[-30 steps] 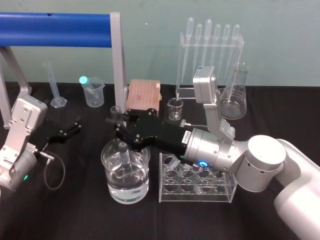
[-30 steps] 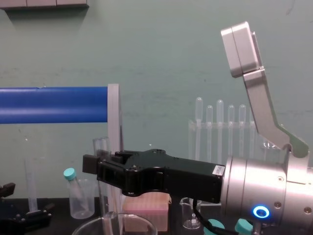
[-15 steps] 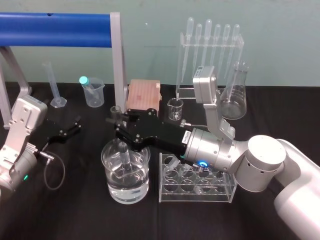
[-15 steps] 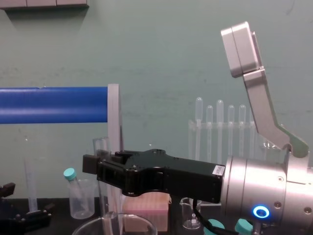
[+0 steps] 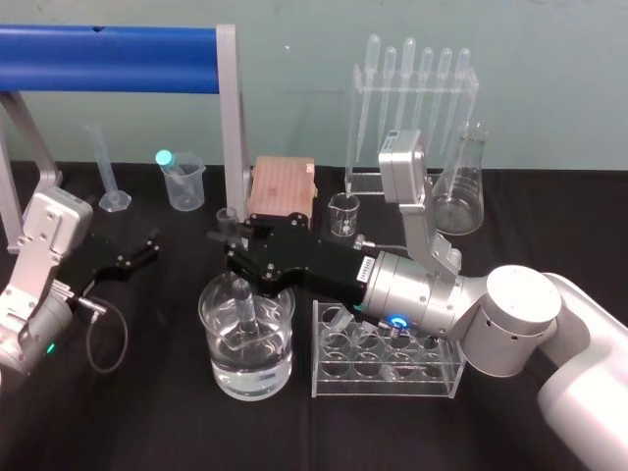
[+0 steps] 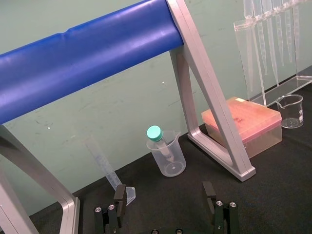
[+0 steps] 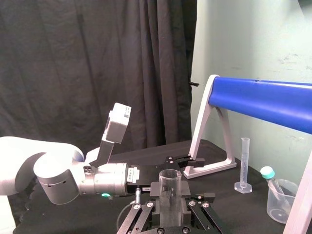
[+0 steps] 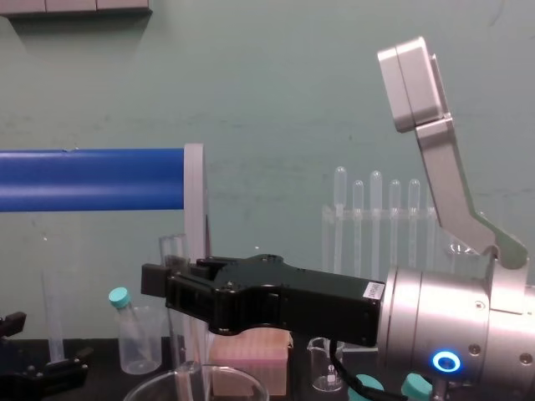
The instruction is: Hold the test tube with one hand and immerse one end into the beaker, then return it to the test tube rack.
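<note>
Apparently nothing has shifted over the last second. My right gripper [image 5: 234, 257] holds directly above the beaker [image 5: 221, 365], clamped on the test tube [image 5: 243, 306]. The tube stands upright with its round end down inside the beaker, seemingly in the water. I judge the dip done, so next comes lifting out and carrying to the test tube rack [image 5: 432, 378] just beside the beaker. The left gripper [image 5: 135, 255] lies well away from the beaker, fingers spread.

You are holding the test tube [image 5: 242, 299] upright in your right gripper [image 5: 236, 257], jaws clamped on it, its lower end sitting in the water of the beaker [image 5: 218, 371] beside the test tube rack [image 5: 386, 378], while your left gripper [image 5: 132, 257] is lying on the counter [image 5: 147, 417].
</note>
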Available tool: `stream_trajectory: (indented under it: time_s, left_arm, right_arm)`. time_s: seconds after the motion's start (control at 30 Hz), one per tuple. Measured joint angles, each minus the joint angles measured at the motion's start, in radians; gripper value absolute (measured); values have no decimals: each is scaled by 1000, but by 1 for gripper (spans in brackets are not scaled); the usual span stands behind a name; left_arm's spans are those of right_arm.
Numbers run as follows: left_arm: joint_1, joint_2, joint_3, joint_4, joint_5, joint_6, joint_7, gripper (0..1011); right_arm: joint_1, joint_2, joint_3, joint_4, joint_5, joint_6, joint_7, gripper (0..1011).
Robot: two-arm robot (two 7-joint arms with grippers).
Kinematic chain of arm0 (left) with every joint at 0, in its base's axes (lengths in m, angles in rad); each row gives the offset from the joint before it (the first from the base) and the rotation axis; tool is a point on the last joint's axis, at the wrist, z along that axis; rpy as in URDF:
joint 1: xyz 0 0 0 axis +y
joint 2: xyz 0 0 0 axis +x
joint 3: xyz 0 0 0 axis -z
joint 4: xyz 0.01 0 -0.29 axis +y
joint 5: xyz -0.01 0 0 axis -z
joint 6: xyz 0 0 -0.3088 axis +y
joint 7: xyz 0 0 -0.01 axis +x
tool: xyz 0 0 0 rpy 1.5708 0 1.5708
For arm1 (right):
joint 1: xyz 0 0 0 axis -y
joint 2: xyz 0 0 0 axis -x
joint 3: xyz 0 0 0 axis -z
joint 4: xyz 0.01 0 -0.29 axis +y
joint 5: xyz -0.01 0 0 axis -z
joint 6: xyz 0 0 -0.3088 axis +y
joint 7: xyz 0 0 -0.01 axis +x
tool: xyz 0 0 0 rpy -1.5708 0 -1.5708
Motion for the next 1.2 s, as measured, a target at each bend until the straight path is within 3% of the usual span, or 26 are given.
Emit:
stream_trajectory:
  time_s: [1.2]
  left_arm:
    - [0,0,0,0,0,0,0,1000]
  right_arm:
    - [0,0,0,0,0,0,0,228]
